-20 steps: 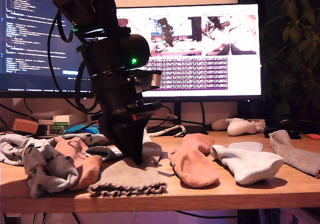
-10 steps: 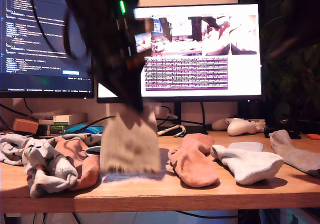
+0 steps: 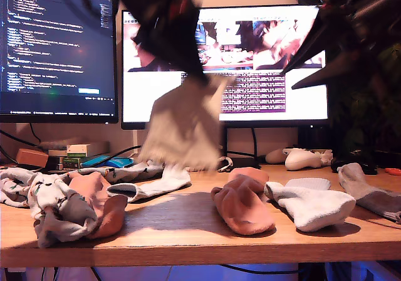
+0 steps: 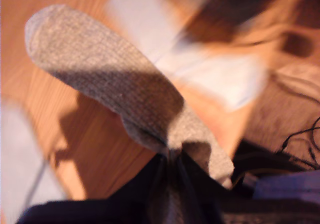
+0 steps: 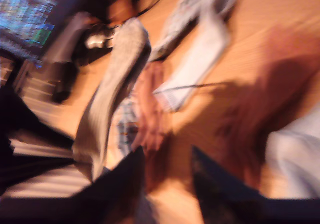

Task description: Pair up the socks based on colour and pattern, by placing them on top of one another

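Dim warm room, two glowing monitors (image 3: 225, 61) backlighting, motion-blurred dark arms, both wrist views smeared, soft shadows on the wooden desk (image 3: 188, 227)

Grey sock (image 4: 115, 89) in my first tool (image 4: 170, 156): matt knit cloth, fine ribbed weave, slightly fuzzy. Salmon sock (image 3: 241, 206) beside the pale ribbed sock (image 3: 313, 207): both soft matt cloth, the pink one nubbly like terry. Printed sock (image 3: 53, 212) next to the salmon one's twin: thin, crumpled cloth. Bench (image 3: 188, 234): wood, smooth, visible grain, low sheen. Controller (image 3: 302, 159) behind the pale sock: smooth white plastic, probably semi-gloss; too blurred to be sure. Second tool's fingers (image 5: 122, 184): dark, matt.
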